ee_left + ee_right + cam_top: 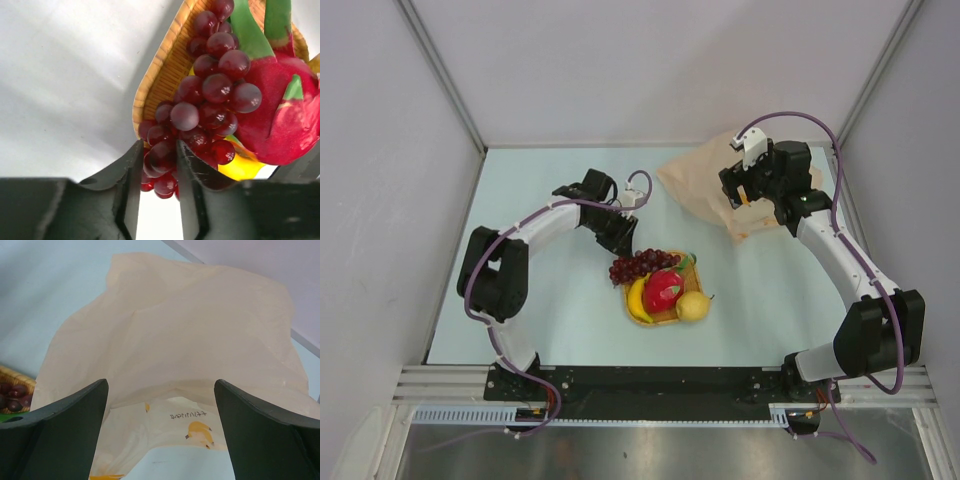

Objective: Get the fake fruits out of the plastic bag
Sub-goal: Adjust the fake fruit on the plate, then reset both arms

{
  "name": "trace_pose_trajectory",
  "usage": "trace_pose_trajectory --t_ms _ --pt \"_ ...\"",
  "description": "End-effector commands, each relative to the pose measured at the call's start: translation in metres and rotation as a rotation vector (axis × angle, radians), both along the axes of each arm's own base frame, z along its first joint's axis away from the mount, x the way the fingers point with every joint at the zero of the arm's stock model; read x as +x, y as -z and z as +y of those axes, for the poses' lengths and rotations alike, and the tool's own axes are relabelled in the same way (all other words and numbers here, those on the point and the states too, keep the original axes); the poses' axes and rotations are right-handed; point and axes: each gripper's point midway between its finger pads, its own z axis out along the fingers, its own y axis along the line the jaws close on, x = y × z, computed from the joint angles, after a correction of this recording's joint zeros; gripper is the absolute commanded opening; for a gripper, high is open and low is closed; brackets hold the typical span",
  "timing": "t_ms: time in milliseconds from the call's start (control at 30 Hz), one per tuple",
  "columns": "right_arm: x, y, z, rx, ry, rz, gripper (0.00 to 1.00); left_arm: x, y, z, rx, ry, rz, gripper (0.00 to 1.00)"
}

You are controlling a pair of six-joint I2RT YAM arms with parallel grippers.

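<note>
Item, grapes (210,95): dark red bunch lying over the rim of the woven tray (155,75), its long axis running from the left fingers (127,200) up toward the red fruit (280,115). Those fingers are drawn close and pinch the bunch's near end. Item, plastic bag (700,180): slumped on the table (540,200) well apart from the tray, under the right fingers (65,440), which are spread wide and hold nothing. Banana (636,300) and round yellow fruit (693,306) sit in the tray, nearer the left arm.
</note>
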Motion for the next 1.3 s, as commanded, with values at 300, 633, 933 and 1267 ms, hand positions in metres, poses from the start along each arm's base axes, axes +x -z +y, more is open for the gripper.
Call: trace_pose_trajectory --t_ms 300,633,933,1267 --pt "0.003 -0.013 0.005 0.026 -0.007 -0.045 0.92 0.013 -0.018 0.004 0.014 -0.069 -0.031 0.68" --pt "-0.023 -0.029 0.031 0.030 -0.079 -0.051 1.00 0.047 -0.095 0.015 0.012 -0.112 -0.256 1.00" --pt "-0.074 -0.059 0.074 0.061 0.003 -0.023 1.00 0.093 -0.198 0.056 -0.009 -0.366 -0.610 1.00" --pt "-0.110 -0.039 0.121 0.183 -0.024 0.156 1.00 0.087 -0.203 0.099 -0.015 -0.528 -0.644 1.00"
